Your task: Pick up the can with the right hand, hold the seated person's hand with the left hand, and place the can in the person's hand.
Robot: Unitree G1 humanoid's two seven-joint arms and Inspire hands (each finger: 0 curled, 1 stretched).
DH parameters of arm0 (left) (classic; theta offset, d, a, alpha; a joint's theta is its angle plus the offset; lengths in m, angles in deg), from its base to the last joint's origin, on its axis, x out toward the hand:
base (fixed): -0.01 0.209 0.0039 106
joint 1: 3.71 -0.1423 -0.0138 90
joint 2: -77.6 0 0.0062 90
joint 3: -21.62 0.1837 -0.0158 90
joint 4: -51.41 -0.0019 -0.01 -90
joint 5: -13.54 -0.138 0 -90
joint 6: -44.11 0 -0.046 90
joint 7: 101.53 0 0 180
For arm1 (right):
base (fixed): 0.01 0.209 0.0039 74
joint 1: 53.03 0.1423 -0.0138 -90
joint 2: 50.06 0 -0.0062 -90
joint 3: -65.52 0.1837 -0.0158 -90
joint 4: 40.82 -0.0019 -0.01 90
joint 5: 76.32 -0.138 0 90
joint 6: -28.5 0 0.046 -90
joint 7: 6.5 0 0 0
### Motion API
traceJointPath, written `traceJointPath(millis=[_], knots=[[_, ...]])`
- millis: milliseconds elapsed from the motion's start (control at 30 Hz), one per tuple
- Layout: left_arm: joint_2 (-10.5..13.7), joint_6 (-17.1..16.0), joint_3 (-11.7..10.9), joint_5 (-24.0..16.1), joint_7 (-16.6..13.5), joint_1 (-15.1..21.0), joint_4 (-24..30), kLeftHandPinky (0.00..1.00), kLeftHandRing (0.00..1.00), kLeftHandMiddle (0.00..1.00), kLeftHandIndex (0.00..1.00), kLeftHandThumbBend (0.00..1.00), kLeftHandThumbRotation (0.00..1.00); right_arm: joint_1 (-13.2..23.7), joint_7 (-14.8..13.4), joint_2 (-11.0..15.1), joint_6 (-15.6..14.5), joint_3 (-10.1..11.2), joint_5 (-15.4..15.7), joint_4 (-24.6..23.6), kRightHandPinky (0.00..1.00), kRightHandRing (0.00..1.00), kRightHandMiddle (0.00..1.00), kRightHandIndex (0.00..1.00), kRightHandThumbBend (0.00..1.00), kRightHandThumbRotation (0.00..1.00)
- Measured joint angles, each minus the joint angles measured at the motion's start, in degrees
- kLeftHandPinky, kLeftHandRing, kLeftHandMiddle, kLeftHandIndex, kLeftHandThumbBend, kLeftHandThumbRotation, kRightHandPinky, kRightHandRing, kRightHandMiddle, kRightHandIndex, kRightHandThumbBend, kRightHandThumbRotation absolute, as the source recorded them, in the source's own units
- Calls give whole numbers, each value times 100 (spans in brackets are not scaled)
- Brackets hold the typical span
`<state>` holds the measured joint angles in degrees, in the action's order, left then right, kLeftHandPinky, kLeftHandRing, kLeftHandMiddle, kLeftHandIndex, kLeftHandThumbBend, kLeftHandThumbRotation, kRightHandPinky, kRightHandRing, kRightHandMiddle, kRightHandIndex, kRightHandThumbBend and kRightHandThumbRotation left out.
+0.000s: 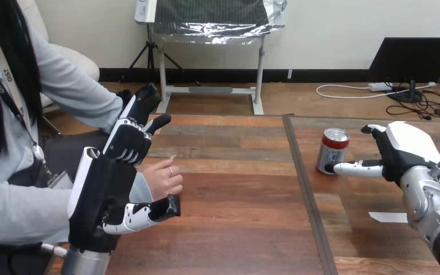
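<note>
Desk (235,229): wooden planks, split by a dark seam (306,189) that runs from near to far, right of centre.
White strip (388,217): lies flat on the right part of the desk, near the right forearm.
Left arm: rises from the near left edge, its silver forearm ending at the wrist.
Left hand (100,195): at the desk's left side with the palm turned to the right. It is released: the thumb (149,213) points right and the fingers (127,140) reach up and away, fairly straight. Nothing is clasped.
Person's hand (163,176): loosely curled, in the gap between that thumb and those fingers. It is just above the thumb tip; whether the two touch cannot be told.
Right arm: enters from the near right corner, angled to the far left.
Right hand (404,157): on the right part of the desk, spread and grasping nothing. Its thumb reaches left, the tip at the can's lower near side, while the other fingers stay right of the can.
Can (332,150): red-topped and standing upright on the desk, just right of the seam and just left of the right hand. It is well apart from the person's hand.
</note>
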<state>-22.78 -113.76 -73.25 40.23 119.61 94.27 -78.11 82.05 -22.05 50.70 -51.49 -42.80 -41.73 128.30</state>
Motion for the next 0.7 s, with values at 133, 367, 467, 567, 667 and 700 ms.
traceJointPath(millis=[133,367,467,567,667,700], knots=[[-3,-15,-1,-5,0,-1,0,89,97,98,94,100,51,0,0,0,-5,0,4,0,91,96,92,90,100,68],[-13,-19,0,-5,0,-1,0,89,97,98,93,100,50,0,35,-1,-33,7,-10,0,92,96,92,91,100,66],[-15,-19,0,-5,0,-1,0,89,98,98,93,100,50,0,74,-3,-39,27,-50,0,92,95,91,91,100,66],[-15,-21,0,-5,0,-1,0,89,97,98,93,100,51,0,116,-10,-39,77,-126,1,92,95,92,91,100,64],[-17,-24,0,-6,0,-1,0,89,97,98,93,100,51,0,186,-17,-31,172,-274,1,92,96,92,92,100,62],[-18,-24,0,-6,0,-1,0,89,97,98,93,100,51,0,213,-21,-27,225,-334,1,92,96,92,92,100,61]])
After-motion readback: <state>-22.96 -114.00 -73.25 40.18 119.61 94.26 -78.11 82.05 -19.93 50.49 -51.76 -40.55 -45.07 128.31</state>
